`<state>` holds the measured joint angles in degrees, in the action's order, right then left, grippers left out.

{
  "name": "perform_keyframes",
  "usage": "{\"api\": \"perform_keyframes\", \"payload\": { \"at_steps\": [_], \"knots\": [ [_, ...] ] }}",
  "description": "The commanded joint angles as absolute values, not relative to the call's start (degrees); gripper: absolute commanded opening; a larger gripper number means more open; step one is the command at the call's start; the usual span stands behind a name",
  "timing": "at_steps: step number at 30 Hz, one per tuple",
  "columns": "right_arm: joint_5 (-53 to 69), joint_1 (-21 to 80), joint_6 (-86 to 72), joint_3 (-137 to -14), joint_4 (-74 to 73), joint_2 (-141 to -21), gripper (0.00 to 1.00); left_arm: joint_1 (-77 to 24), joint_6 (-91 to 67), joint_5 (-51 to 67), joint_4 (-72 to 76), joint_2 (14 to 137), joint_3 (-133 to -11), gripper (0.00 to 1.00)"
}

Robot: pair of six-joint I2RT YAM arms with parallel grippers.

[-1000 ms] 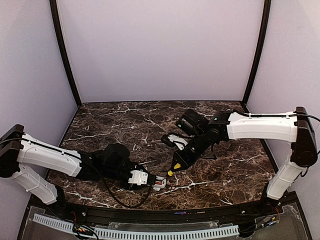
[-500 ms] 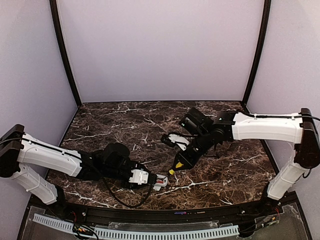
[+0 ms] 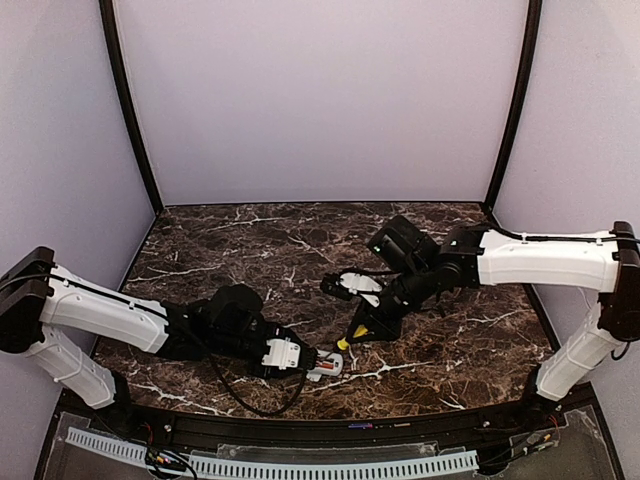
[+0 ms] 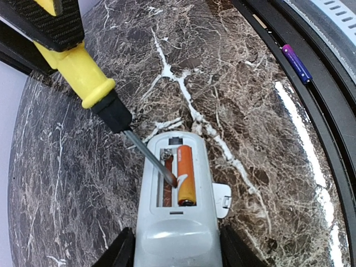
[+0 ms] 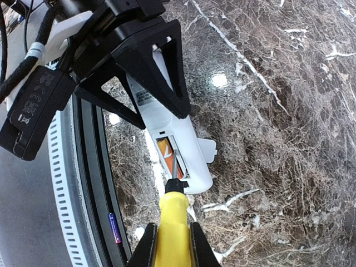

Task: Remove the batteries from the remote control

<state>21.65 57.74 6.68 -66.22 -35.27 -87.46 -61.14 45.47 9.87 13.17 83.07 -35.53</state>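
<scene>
The white remote control [image 4: 175, 239] lies back-up, with my left gripper [image 4: 177, 253] shut on its sides. Its battery recess is uncovered and holds two batteries: a bright orange one [image 4: 186, 172] and a darker one [image 4: 167, 186] beside it. My right gripper [image 5: 172, 247] is shut on a yellow-handled screwdriver [image 5: 173, 222]. The metal shaft [image 4: 147, 156] reaches into the recess, its tip between the two cells. In the top view the remote [image 3: 322, 364] sits near the table's front edge, the left gripper [image 3: 300, 357] to its left and the right gripper [image 3: 365, 325] above and to its right.
A small white cover piece [image 4: 222, 200] lies against the remote's right side. A purple cell [image 4: 295, 63] rests in the black rail along the table's front edge.
The right arm's wrist and forearm have swung to the right while the screwdriver's tip stayed at the remote. The left gripper and remote have edged slightly right.
</scene>
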Motion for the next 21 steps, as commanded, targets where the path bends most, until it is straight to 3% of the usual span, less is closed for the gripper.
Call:
{"api": "perform_keyframes", "payload": {
  "at_steps": [1,21],
  "knots": [
    [27.24,58.22,9.37,-63.72,-34.18,-87.94,0.00,-60.86,45.01,11.30,16.53,83.40,-37.09,0.00],
    [41.00,57.21,11.71,-61.35,-32.50,-91.66,0.00,-61.52,43.55,16.53,16.08,87.15,-37.36,0.00]
  ]
}}
